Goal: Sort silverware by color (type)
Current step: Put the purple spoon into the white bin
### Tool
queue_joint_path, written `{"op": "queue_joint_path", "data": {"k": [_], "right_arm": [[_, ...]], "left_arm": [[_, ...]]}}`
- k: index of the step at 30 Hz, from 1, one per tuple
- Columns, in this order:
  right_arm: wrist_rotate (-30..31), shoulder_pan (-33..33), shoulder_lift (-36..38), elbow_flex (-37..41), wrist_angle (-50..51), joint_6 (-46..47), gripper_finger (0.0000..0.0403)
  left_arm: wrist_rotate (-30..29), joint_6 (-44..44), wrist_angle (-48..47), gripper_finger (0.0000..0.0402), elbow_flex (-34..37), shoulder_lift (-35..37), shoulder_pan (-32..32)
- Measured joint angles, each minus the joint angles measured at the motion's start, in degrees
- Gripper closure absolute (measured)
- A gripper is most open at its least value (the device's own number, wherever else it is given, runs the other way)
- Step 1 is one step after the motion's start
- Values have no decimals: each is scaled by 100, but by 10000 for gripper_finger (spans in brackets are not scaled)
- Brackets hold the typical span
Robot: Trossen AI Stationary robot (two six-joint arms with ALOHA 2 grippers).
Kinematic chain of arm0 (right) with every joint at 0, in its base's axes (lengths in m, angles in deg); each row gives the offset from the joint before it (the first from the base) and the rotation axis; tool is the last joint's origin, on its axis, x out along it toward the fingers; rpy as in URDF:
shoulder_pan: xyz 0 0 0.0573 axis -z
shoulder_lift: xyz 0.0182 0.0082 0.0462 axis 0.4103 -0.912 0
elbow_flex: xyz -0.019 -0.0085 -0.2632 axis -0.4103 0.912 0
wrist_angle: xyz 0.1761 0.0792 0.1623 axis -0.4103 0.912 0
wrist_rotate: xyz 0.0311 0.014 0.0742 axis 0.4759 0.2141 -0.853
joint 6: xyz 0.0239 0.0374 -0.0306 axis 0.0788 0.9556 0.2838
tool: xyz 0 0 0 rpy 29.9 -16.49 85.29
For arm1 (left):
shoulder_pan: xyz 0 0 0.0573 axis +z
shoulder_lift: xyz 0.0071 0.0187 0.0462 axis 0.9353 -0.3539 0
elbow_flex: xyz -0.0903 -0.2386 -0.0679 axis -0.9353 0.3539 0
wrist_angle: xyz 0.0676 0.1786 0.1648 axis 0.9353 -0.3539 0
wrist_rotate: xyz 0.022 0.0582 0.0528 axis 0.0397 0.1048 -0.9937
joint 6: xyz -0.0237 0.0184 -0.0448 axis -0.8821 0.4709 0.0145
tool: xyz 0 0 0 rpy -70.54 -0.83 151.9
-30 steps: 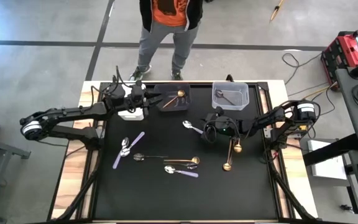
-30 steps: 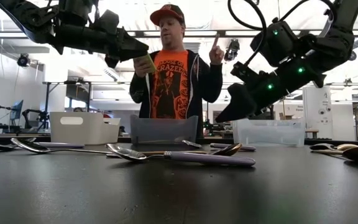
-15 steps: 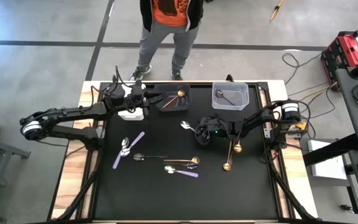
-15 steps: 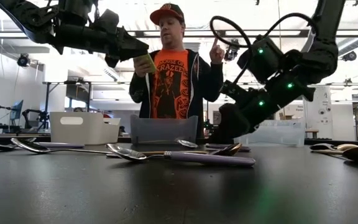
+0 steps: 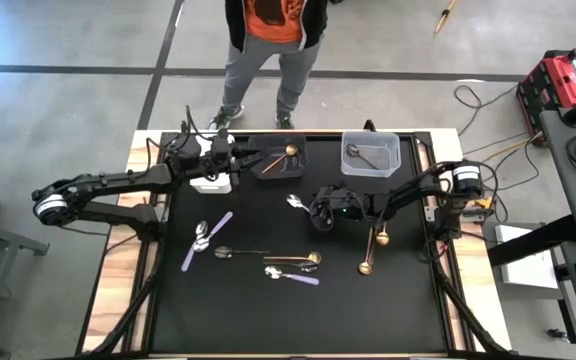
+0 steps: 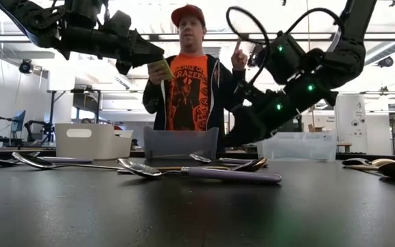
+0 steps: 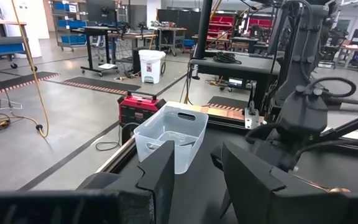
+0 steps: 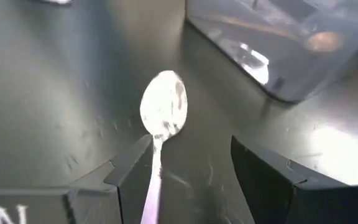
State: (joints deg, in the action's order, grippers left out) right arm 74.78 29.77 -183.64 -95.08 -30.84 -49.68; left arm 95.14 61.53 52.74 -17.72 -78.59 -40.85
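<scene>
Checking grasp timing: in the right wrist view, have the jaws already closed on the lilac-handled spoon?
No: the right gripper stands open, its jaws apart on either side of the lilac-handled spoon lying on the table.

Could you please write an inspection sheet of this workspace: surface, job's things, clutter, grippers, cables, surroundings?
Surface: black table top, wood edges.
Job's things: lilac-handled spoon lying between the right gripper's fingers; two gold spoons right of centre; mixed spoons near the middle; two more on the left. Gold spoon in the dark bin; grey one in the clear bin. White bin contents hidden.
Clutter: nothing seen.
Grippers: right gripper open, low over the lilac-handled spoon; left gripper partly open, empty, raised by the dark bin.
Cables: loops along the right arm; cords on the floor.
Surroundings: person at the far edge, holding a small yellow-green pad or card.
</scene>
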Motion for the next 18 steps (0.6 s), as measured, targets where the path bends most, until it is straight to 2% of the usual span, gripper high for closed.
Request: {"op": "queue_joint_path", "data": {"k": [9,12,18], "right_arm": [[-168,-255,-59,2,729,610,195],[-165,-257,-166,1,697,630,197],[-143,-257,-579,-24,533,602,233]], "left_arm": [[-2,-29,0,286,0,0,0],[-2,-29,2,286,0,0,0],[0,-94,4,286,0,2,0]]}}
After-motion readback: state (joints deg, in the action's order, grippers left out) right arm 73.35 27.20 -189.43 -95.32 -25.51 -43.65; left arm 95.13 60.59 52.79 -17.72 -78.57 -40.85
